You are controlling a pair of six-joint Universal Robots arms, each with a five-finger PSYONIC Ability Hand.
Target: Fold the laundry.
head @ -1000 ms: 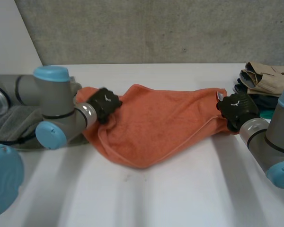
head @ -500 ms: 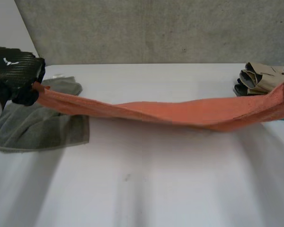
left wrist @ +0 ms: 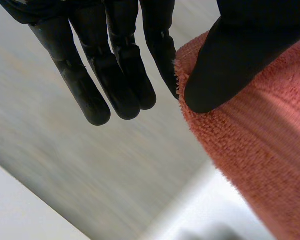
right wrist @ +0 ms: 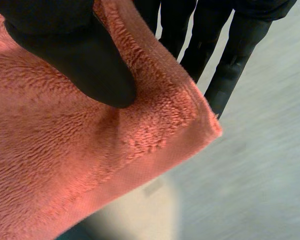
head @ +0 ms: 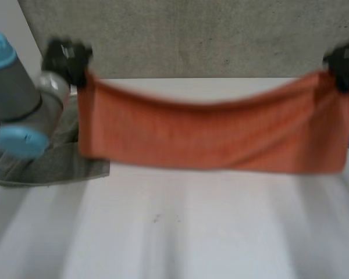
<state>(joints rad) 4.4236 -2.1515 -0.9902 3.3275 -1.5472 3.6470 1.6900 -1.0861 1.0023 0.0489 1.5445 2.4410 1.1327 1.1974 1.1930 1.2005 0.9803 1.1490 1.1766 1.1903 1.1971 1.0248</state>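
Note:
An orange towel (head: 212,136) hangs stretched wide above the white table (head: 180,232), its top edge sagging a little in the middle. My left hand (head: 68,57) pinches the towel's upper left corner. In the left wrist view the thumb (left wrist: 225,65) presses the orange towel (left wrist: 260,145) beside the straight fingers (left wrist: 120,65). My right hand (head: 342,61) holds the upper right corner. In the right wrist view its thumb (right wrist: 85,60) lies on the orange towel (right wrist: 65,165), with the fingers (right wrist: 230,55) behind the cloth.
A grey cloth (head: 52,165) lies flat on the table at the left, under my left arm (head: 17,104). A grey concrete wall (head: 203,35) stands behind the table.
Both hands have risen and moved apart with the towel's corners. The towel went from a heap on the table, through a stretched band, to hanging spread out above the table.

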